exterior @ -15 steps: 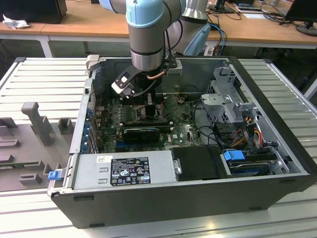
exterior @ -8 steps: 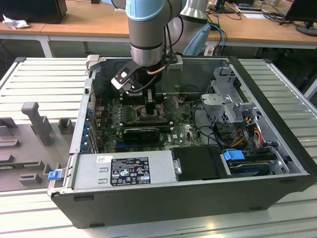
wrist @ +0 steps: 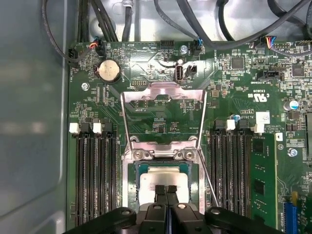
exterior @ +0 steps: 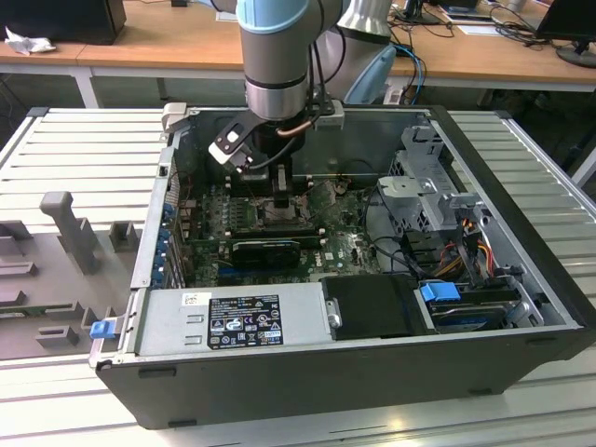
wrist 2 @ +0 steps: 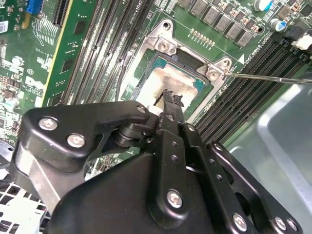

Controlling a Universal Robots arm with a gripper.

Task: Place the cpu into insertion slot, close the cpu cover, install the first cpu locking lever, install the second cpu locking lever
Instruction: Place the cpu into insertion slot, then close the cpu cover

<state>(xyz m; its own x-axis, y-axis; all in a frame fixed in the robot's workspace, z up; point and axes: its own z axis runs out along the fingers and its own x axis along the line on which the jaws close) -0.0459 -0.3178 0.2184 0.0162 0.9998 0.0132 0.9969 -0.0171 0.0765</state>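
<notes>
Closest to us in the first wrist view, the gripper has its two black fingertips pressed together with nothing between them, and in the second wrist view the serrated tips are likewise closed. They sit right over the cpu; we cannot tell whether they touch it.

The cpu is a flat square chip with a pale silvery face and a thin green edge. It lies level inside the insertion slot, whose silvery rim and screws frame it.

Just beyond, the cpu cover is swung up and open. It is a thin silvery frame, and green board shows through its large cut-out. A thin metal lever rod runs loose beside the slot, not latched down. Long black memory slots flank the socket on both sides, and a round coin battery sits further up the board.

In the exterior view, the arm reaches straight down into the open computer case, which rests on a grey slatted bench.
</notes>
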